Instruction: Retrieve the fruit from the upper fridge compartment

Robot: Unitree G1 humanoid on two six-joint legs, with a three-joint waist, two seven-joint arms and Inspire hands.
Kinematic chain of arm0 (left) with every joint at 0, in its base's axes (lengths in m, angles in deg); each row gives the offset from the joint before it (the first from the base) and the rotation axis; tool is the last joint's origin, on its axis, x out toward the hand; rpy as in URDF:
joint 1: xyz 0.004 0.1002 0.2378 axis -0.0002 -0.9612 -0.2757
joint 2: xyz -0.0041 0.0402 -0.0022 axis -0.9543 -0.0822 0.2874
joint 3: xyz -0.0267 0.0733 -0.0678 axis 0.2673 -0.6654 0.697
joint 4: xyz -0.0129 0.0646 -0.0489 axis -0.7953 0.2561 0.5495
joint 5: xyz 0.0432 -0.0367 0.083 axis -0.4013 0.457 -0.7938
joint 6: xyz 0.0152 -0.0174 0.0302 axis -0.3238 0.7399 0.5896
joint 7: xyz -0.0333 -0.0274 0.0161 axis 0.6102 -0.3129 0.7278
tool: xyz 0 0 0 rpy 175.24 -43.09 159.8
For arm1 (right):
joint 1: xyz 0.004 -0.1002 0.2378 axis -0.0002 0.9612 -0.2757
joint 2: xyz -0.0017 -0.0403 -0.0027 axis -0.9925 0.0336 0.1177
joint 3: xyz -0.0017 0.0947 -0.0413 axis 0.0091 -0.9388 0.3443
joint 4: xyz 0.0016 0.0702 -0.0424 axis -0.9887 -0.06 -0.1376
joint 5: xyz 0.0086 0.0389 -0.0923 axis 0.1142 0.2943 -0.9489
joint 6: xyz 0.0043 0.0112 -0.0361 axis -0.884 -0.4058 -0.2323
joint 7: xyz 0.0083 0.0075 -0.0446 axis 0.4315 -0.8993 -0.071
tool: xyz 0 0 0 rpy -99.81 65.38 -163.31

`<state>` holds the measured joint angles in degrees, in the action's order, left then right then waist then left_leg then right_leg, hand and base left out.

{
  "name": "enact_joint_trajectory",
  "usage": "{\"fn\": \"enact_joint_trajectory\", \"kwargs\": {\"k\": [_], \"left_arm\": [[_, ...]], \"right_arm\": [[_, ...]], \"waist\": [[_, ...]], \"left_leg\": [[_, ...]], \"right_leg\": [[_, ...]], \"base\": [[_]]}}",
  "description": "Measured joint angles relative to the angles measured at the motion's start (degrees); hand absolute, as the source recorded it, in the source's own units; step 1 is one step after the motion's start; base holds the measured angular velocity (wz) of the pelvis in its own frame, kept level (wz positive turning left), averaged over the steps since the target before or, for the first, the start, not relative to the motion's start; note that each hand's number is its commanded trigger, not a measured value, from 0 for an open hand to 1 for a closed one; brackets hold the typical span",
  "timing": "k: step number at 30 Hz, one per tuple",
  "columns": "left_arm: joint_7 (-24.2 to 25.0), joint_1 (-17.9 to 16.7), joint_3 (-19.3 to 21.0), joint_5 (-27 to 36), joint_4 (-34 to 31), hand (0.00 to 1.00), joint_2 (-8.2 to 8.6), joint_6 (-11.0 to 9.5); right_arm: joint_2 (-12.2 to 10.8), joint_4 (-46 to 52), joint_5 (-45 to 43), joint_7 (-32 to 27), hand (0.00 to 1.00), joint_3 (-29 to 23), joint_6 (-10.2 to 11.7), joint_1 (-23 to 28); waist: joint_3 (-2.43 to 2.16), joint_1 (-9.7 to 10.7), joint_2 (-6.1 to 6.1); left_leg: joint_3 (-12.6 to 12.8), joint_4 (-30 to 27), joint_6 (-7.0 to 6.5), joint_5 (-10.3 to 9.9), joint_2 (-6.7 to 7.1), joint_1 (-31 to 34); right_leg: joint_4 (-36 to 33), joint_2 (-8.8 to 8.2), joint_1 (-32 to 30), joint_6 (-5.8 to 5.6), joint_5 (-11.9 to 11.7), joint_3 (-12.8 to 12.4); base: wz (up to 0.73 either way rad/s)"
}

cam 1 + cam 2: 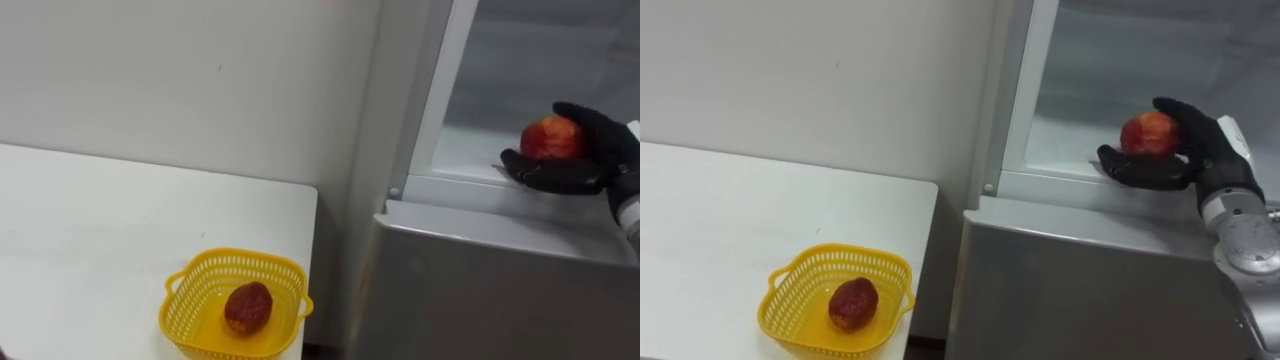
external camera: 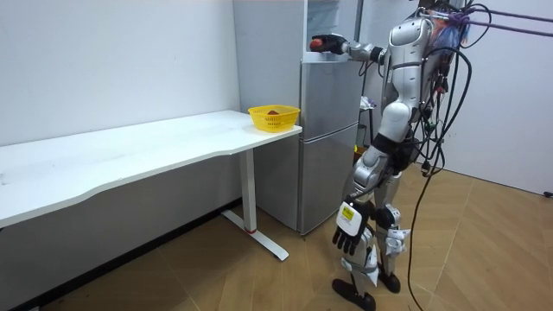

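Yellow basket (image 1: pixel 181 318) holds dark fruit (image 1: pixel 248 307); right hand (image 1: pixel 562 176) clasps red apple (image 1: pixel 550 138) at fridge (image 1: pixel 500 290).

We see soft, even room light; the white table (image 1: pixel 100 230) is bright, the open fridge compartment (image 1: pixel 1120 70) slightly greyer inside.

The right hand (image 1: pixel 1196 140), black, curls its fingers and thumb round a red-and-yellow apple (image 1: pixel 1150 132), holding it just above the front sill of the open upper fridge compartment (image 1: pixel 1070 150). Below it the grey lower fridge door (image 1: pixel 1090 290) is closed. To the left, a yellow basket (image 1: pixel 790 275) stands at the edge of the white table (image 1: pixel 720 220), with one dark red fruit (image 1: pixel 853 303) in it.
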<state>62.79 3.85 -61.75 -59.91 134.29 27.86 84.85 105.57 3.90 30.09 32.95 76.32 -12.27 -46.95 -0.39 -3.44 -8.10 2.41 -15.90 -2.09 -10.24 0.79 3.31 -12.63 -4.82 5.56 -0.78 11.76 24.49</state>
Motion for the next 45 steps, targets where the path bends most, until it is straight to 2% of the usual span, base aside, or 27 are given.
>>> {"fn": "enact_joint_trajectory", "kwargs": {"k": [7, 12, 15, 19, 26, 30, 34, 38, 40, 42, 45], "left_arm": [[-0.1, 0.0, 0.2, -0.1, 0.0, 0.0, 0.08, 0.4], [-0.1, 0.1, 0.2, -0.1, 0.0, 0.0, 0.08, 0.6], [-0.2, 0.3, 0.1, -0.2, 0.0, 0.0, 0.05, 0.9], [-0.1, 0.3, 0.0, -0.2, 0.0, 0.0, 0.05, 1.1], [0.7, 1.2, 0.0, -0.1, -0.1, 0.0, 0.0, 1.1], [0.7, 1.4, 0.0, -0.2, -0.1, 0.0, 0.09, 1.1], [0.3, 1.6, 0.1, -0.2, -0.1, 0.0, 0.02, 0.8], [-1.5, 1.8, 0.0, -0.3, 0.7, 0.0, 0.06, -0.5], [-2.3, 2.1, 0.0, -0.3, 2.0, 0.0, 0.14, -1.6], [-2.8, 2.6, 0.0, -0.3, 2.4, 0.0, 0.14, -1.9], [-3.2, 2.7, 0.0, -0.5, 2.8, 0.0, 0.19, -2.4]], "right_arm": [[1.7, 0.0, 0.0, 0.1, 1.0, -0.8, 0.0, -0.1], [1.9, -0.4, -0.1, 0.1, 1.0, -1.0, -0.1, -0.7], [1.9, -0.6, 0.2, -0.1, 1.0, -0.8, -0.1, -0.7], [1.9, -0.6, 0.3, -0.1, 1.0, -0.8, -0.1, -0.7], [1.9, -0.1, 0.4, -0.7, 1.0, -0.6, -0.1, -0.7], [0.9, 3.6, -0.6, -1.6, 1.0, -0.6, -1.1, -0.4], [-0.1, 8.2, -1.1, -3.3, 1.0, -0.6, -1.3, 0.0], [-1.2, 15.5, -4.5, -6.0, 1.0, -0.7, -1.2, 2.3], [-1.4, 21.5, -4.7, -7.4, 1.0, -0.7, -0.9, 5.3], [-1.9, 25.4, -4.9, -8.3, 1.0, -0.7, -0.6, 7.0], [-2.5, 30.5, -6.3, -9.2, 1.0, -0.8, 0.7, 9.1]], "waist": [[-0.06, -0.3, -0.08], [-0.03, -0.3, -0.08], [0.09, -1.3, -0.29], [0.24, -1.5, -0.7], [0.38, -1.6, -0.37], [0.54, -1.5, 0.62], [0.05, -1.5, 1.77], [0.01, -1.4, 1.73], [0.05, -1.3, 1.53], [0.1, -1.0, 1.45], [0.21, -0.9, 1.58]], "left_leg": [[0.1, 0.1, 0.0, 0.0, -0.02, -0.1], [0.1, 0.2, 0.01, 0.0, -0.03, -0.1], [0.0, 0.3, 0.02, 0.0, -0.03, -0.2], [-0.1, 0.4, 0.01, 0.0, -0.01, -0.1], [-0.1, 0.3, 0.02, 0.0, 0.0, -0.1], [0.5, 0.5, 0.01, 0.0, -0.05, -0.7], [1.0, 1.3, 0.06, 0.2, -0.02, -1.0], [1.6, 1.9, 0.23, 0.5, -0.13, -1.8], [1.7, 2.2, 0.24, 0.5, -0.14, -2.3], [1.8, 2.3, 0.24, 0.5, -0.14, -2.3], [2.1, 2.4, 0.14, 0.4, -0.16, -2.1]], "right_leg": [[0.0, 0.0, 0.0, 0.0, 0.0, 0.2], [0.0, 0.0, 0.0, 0.0, 0.0, 0.3], [0.0, 0.04, 0.0, 0.0, 0.0, -0.1], [0.1, 0.01, 0.0, -0.01, 0.0, -0.1], [0.1, 0.07, 0.0, -0.01, 0.0, -0.6], [0.1, 0.09, -0.1, 0.01, 0.0, -1.2], [0.0, 0.04, -0.6, 0.02, 0.0, -2.1], [0.0, 0.12, -0.4, 0.02, 0.0, -2.5], [0.1, 0.08, 0.1, 0.02, 0.0, -2.3], [0.1, 0.08, 0.1, 0.01, 0.0, -2.2], [0.1, 0.01, 0.1, 0.01, 0.0, -2.3]], "base": [[0.0], [0.0], [0.0], [0.0], [0.0], [-0.08], [-0.1], [-0.07], [0.0], [0.0], [-0.02]]}}
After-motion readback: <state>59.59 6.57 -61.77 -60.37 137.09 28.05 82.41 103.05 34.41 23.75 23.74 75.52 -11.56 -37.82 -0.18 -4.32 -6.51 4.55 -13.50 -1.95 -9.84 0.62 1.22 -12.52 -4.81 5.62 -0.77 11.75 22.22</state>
